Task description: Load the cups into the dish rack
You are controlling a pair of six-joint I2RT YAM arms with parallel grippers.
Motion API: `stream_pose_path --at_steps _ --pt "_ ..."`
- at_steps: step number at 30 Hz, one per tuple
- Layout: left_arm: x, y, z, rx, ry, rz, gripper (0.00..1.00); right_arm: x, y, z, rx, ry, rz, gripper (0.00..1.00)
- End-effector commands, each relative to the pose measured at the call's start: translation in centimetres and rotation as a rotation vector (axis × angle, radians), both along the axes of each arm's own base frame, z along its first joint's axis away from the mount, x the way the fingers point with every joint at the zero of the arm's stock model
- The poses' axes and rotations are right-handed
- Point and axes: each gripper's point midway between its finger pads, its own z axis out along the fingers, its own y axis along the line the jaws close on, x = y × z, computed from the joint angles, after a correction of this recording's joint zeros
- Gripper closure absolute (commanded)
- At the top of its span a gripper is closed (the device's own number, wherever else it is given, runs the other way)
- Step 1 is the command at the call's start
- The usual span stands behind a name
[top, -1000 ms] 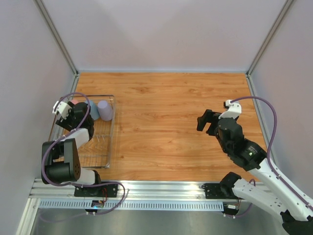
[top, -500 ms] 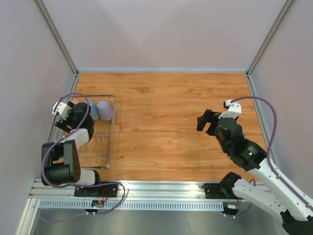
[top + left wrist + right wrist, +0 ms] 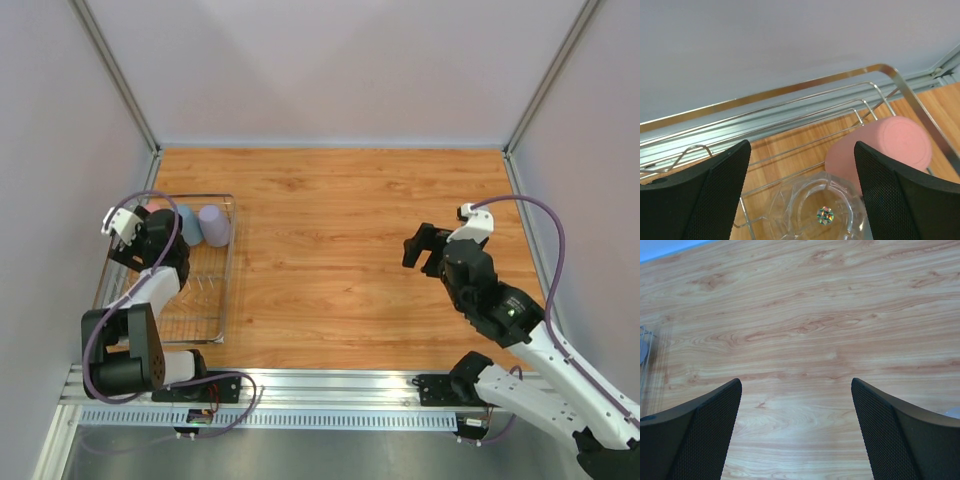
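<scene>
The dish rack is a silver wire basket at the table's left edge. Lavender and blue cups stand upside down in its far end, and a pink cup peeks out beside my left arm. My left gripper hovers over the rack's far left corner. In the left wrist view it is open, with a clear cup standing in the rack below and between its fingers. The pink cup is just right of it. My right gripper is open over bare wood.
Grey walls enclose the wooden table on three sides, and the left wall runs close behind the rack. An aluminium rail carries both arm bases along the near edge. The rack's edge shows at the far left of the right wrist view.
My left gripper has opened a little wider and shifted slightly left over the rack. The right arm has not moved.
</scene>
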Motion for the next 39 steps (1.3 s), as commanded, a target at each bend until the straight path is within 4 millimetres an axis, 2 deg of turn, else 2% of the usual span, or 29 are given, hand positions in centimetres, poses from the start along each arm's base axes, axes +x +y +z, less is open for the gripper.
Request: stream_pose_path --at_steps 1,2,4,5,6,8,9,10,11,12,13,15,16,17,19,20,21,23,24,25,27,30,33,36,39 --pt "0.3 0.2 5.4 0.028 -0.107 -0.004 0.07 0.4 -1.7 1.2 0.011 0.01 -0.124 0.07" --pt "-0.1 0.1 7.3 0.042 -0.118 -0.016 0.07 0.0 -2.6 0.6 -0.01 0.061 -0.157 0.07" --pt "-0.6 -0.3 9.8 0.038 -0.078 -0.049 0.04 0.2 -4.5 1.1 -0.013 0.1 -0.241 0.07" --pt "-1.2 -0.6 11.8 0.049 -0.088 -0.074 0.04 -0.2 -5.3 0.7 -0.027 0.14 -0.264 0.07" --pt "-1.4 -1.4 13.0 0.047 -0.023 -0.148 0.02 -0.1 -6.5 1.4 0.0 0.147 -0.305 0.07" --pt "-2.2 -2.6 15.3 0.044 -0.015 -0.235 0.02 -0.7 -8.0 1.4 0.0 0.184 -0.346 0.07" --pt "-2.1 -4.2 15.8 0.021 0.038 -0.36 0.01 -0.9 -9.5 1.7 0.01 0.193 -0.403 0.06" --pt "-2.4 -5.4 16.6 0.017 0.031 -0.43 0.01 -1.2 -10.2 2.7 0.019 0.182 -0.421 0.06" --pt "-2.6 -6.6 16.7 -0.007 0.036 -0.498 0.01 -1.9 -11.1 2.7 0.004 0.207 -0.442 0.05" --pt "-3.2 -7.9 16.2 -0.032 0.075 -0.566 0.01 -2.4 -12.7 2.7 -0.014 0.222 -0.502 0.05" --pt "-4.0 -9.0 16.9 -0.022 0.057 -0.613 0.01 -3.0 -13.5 3.0 -0.022 0.231 -0.533 0.04" --pt "-5.1 -10.5 16.7 -0.029 0.074 -0.687 0.01 -4.7 -15.4 1.8 -0.041 0.307 -0.602 0.04" --pt "-5.9 -11.2 17.4 -0.009 0.059 -0.72 0.01 -5.2 -15.9 1.2 -0.049 0.336 -0.617 0.02" --pt "-6.5 -12.5 17.0 -0.023 0.077 -0.779 0.01 -6.2 -16.6 0.1 -0.032 0.386 -0.645 0.01" --pt "-7.4 -13.8 17.9 -0.019 0.063 -0.842 0.01 -7.5 -17.7 -0.9 -0.026 0.429 -0.696 0.0" --pt "-7.8 -14.3 17.6 -0.028 0.079 -0.867 0.01 -8.5 -18.4 -1.9 -0.015 0.448 -0.736 0.0" --pt "-8.0 -15.9 18.2 -0.031 0.07 -0.947 0.02 -8.8 -18.7 -2.4 -0.016 0.449 -0.746 0.0" --pt "-8.4 -17.6 17.9 -0.06 0.088 -1.028 0.02 -9.2 -18.6 -3.5 -0.016 0.467 -0.75 0.01" --pt "-8.7 -19.5 18.6 -0.077 0.074 -1.12 0.03 -9.2 -18.2 -4.7 0.0 0.488 -0.737 0.02" --pt "-8.7 -20.4 18.4 -0.097 0.091 -1.161 0.04 -9.0 -18.1 -4.6 0.007 0.484 -0.729 0.02" --pt "-9.5 -22.7 19.0 -0.133 0.109 -1.275 0.05 -8.4 -18.3 -3.3 0.011 0.439 -0.739 0.04" --pt "-11.2 -23.7 19.3 -0.142 0.165 -1.339 0.04 -7.3 -18.0 -2.9 0.064 0.436 -0.736 0.04" --pt "-12.6 -24.6 19.7 -0.152 0.188 -1.411 0.01 -7.4 -17.3 -3.3 0.151 0.43 -0.759 0.05" --pt "-13.9 -25.3 19.3 -0.16 0.235 -1.471 0.0 -8.3 -17.5 -4.0 0.189 0.405 -0.82 0.1" --pt "-14.6 -26.1 19.8 -0.162 0.233 -1.523 0.0 -9.2 -17.4 -5.9 0.22 0.458 -0.87 0.11"
